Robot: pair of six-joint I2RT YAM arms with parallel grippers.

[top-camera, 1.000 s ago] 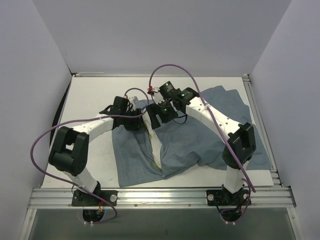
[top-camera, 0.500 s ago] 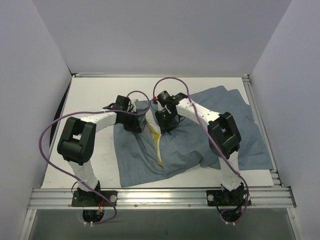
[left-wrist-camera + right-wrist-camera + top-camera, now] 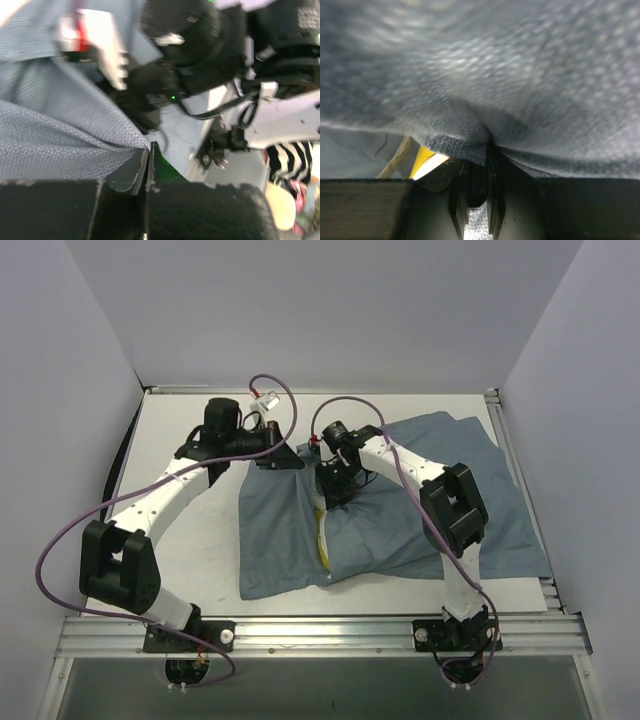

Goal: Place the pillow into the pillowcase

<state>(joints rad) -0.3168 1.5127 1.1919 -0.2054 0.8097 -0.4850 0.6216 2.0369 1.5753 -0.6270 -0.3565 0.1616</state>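
The grey-blue pillowcase (image 3: 400, 520) lies spread over the middle and right of the table. A thin strip of the pillow (image 3: 322, 548), white with a yellow band, shows in the gap between its two layers; the rest is hidden under the cloth. My left gripper (image 3: 283, 456) sits at the cloth's far left corner, shut, with the pillowcase (image 3: 60, 135) edge running into its tips (image 3: 148, 146). My right gripper (image 3: 333, 495) is just right of it, shut on a fold of pillowcase (image 3: 520, 75), its tips (image 3: 476, 161) buried in the cloth. The pillow's yellow band (image 3: 422, 157) shows just in front of them.
The white table (image 3: 190, 530) is bordered by a metal rail on the right (image 3: 515, 480) and along the front (image 3: 320, 630), with walls on three sides. Purple cables loop above both arms. The right arm's wrist (image 3: 200, 50) hangs close in front of my left gripper.
Both grippers closed over the last second. The left arm swung up and back, drawing the pillowcase's left edge with it. The right gripper came down onto the cloth beside the pillow's band.
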